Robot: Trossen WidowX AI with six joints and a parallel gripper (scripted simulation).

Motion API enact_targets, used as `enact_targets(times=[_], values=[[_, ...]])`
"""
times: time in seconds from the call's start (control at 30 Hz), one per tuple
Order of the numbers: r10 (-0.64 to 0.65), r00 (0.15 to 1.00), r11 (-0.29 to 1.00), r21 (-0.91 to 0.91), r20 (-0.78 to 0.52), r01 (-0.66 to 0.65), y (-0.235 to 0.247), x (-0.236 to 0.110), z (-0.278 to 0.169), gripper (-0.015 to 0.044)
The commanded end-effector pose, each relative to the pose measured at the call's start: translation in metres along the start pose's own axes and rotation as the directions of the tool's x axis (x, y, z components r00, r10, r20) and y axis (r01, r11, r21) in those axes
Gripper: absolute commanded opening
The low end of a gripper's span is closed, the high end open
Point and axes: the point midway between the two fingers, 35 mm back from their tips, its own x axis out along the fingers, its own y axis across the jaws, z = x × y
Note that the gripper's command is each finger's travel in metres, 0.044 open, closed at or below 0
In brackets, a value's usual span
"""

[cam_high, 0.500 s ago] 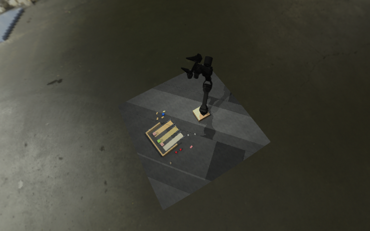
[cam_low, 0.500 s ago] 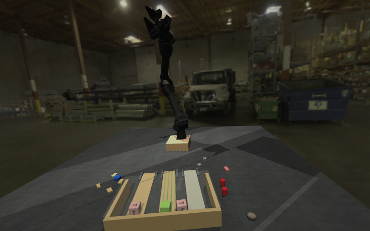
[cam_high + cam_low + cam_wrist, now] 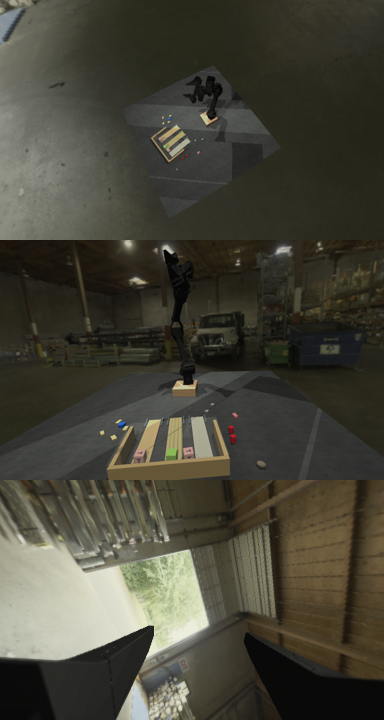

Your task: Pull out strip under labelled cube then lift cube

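Gripper was wide apart with nothing between the fingers. The wrist view showed ceiling, wall and an open doorway with trees outside, so it pointed up and away from the work. Arm was stretched almost straight up from its base block, well apart from everything on the table.

Tray sat at the near edge and held three strips side by side: tan strip left, striped strip middle, pale strip right. All three looked fully seated, none pulled.

Cubes sat at the near ends:
- Left pink cube, with a T-like mark, on the tan strip.
- Green cube, no mark seen, on the striped strip.
- Right pink cube, also with a T-like mark, at the inner edge of the pale strip. Could not tell whether it rested on that strip or in the gap beside it.

Which pink cube is the labelled one could not be settled at this size.

Step in hand, as judged: the very start, approach not yet made, no strip pulled and no cube lifted.

The next move calls for swinging the arm down toward the tray's far side and lining the open fingers on the far end of only the target cube's strip. The neighbouring strips lay close by, so a narrow, centred grip matters before dragging toward the base.
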Motion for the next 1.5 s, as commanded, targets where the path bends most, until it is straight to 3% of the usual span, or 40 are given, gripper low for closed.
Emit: enact_targets(times=[0.0,0.23,0.5,0.67,0.83,1.47], values=[[0.092,0.995,0.991,0.095,0.033,-0.095,0.054,0.006,0.007,0.0400],[0.315,0.948,0.901,0.297,0.049,-0.315,0.169,0.008,-0.001,0.0400],[0.584,0.812,0.657,0.584,0.004,-0.476,0.301,-0.021,-0.044,0.0400],[0.734,0.678,0.453,0.773,-0.041,-0.444,0.375,-0.060,-0.081,0.0400],[0.853,0.516,0.260,0.923,-0.082,-0.284,0.437,-0.111,-0.120,0.0400],[0.867,0.491,0.237,0.938,-0.086,-0.253,0.445,-0.119,-0.125,0.0400]])
